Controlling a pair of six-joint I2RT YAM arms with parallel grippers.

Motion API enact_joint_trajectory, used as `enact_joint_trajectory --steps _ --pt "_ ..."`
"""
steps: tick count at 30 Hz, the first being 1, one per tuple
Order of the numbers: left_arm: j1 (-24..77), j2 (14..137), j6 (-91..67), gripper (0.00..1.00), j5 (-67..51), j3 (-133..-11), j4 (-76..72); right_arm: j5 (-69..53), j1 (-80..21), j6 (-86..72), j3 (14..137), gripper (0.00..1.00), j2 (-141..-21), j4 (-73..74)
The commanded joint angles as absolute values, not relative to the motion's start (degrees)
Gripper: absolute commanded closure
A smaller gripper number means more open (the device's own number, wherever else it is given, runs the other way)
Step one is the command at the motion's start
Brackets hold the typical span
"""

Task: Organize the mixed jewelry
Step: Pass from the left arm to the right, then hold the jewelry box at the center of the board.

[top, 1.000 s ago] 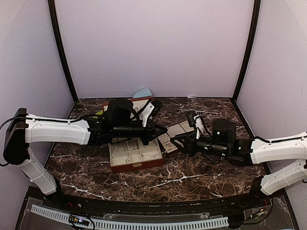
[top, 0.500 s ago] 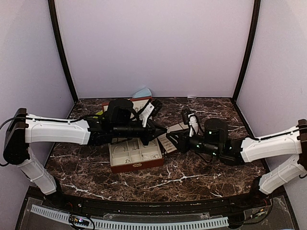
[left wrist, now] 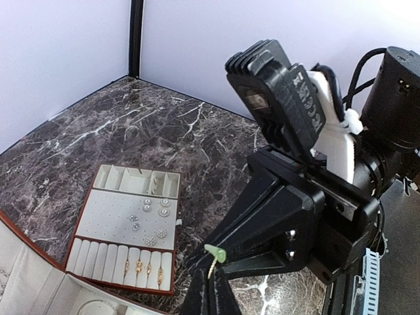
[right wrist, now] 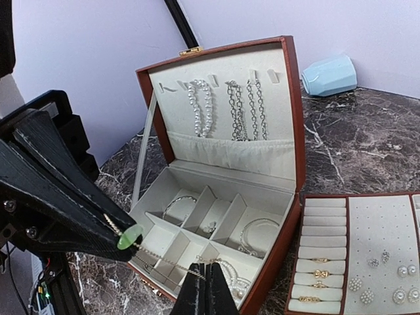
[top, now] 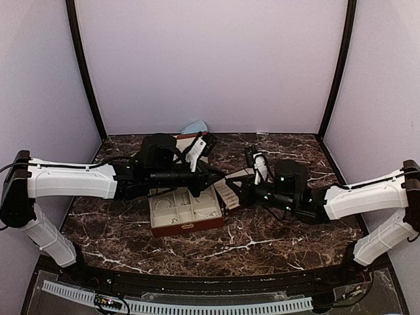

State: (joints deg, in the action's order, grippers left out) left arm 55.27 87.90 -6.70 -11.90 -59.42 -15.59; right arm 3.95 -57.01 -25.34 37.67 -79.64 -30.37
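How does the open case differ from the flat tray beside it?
The case is deep, with an upright lid; the tray lies flat and shallow. The case holds bangles and hanging strands; the tray holds rings and stud earrings. Both are reddish-brown with cream lining.

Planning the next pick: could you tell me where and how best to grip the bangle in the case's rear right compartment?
Pinch the bangle across its thin rim, from straight above: compartment walls surround it, so sideways approaches look blocked.
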Motion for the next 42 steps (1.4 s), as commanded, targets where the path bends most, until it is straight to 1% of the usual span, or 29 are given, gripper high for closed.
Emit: enact_joint_trajectory --steps 1,3,5,10,12,14,15,16,17,18,20,22,28,35,42 --pt "55.33 84.61 -6.45 1.0 -7.82 -58.03 -15.29 7.47 -57.39 -23.38 42.53 1.0 -76.92 -26.81" --pt "55.29 83.76 -6.18 1.0 -5.48 -57.19 -15.18 8.05 -57.39 -22.55 44.98 1.0 -76.29 -24.16" --pt "54.99 82.32 -6.01 0.97 -3.73 -56.09 -15.27 8.09 -57.36 -21.72 47.73 1.0 -76.12 -22.06" --pt "53.18 79.46 -6.5 0.95 -2.73 -53.09 -14.78 7.23 -57.47 -19.58 56.89 1.0 -78.99 -13.68" --pt "52.11 77.84 -6.89 0.9 -2.79 -51.91 -14.47 7.3 -57.52 -18.71 60.9 1.0 -80.68 -11.03" --pt "51.06 75.68 -6.94 0.76 -2.75 -50.6 -14.19 7.7 -57.63 -18.13 63.81 1.0 -82.56 -9.09" --pt "50.3 74.16 -6.85 0.67 -2.65 -50.22 -13.74 7.76 -57.65 -17.92 65.42 1.0 -83.42 -8.15" --pt "49.84 73.29 -6.66 0.63 -2.11 -49.56 -13.33 7.85 -57.68 -17.73 67.19 1.0 -84.25 -7.09" --pt "49.02 71.72 -6.37 0.56 -1.8 -49.21 -12.19 7.97 -57.69 -17.56 68.81 1.0 -85.14 -6.02" --pt "48.09 70.93 -6.3 0.52 -1.29 -48.36 -11.2 7.98 -57.72 -17.42 70.62 1.0 -85.95 -4.97" --pt "46.49 67.9 -6.09 0.42 -0.82 -46.73 -10.05 8.28 -57.8 -17.12 74.12 1.0 -87.8 -2.94" --pt "44.72 66.18 -6.2 0.38 0.56 -45.03 -8.76 8.71 -57.83 -16.72 77.4 1.0 -89.62 -1.06" --pt "39.95 64.67 -5.78 0.33 5.82 -39.67 -7.75 9.28 -57.91 -15.32 85.12 1.0 -93.77 1.94" --pt "37.45 69.13 -1.59 0.32 7.92 -36.75 -11.4 9.15 -57.92 -13.52 92.24 1.0 -98.75 3.15" --pt "37.44 75.35 9.06 0.33 7.72 -34.53 -22.09 9.23 -57.9 -12.79 96.81 1.0 -102.07 3.21"
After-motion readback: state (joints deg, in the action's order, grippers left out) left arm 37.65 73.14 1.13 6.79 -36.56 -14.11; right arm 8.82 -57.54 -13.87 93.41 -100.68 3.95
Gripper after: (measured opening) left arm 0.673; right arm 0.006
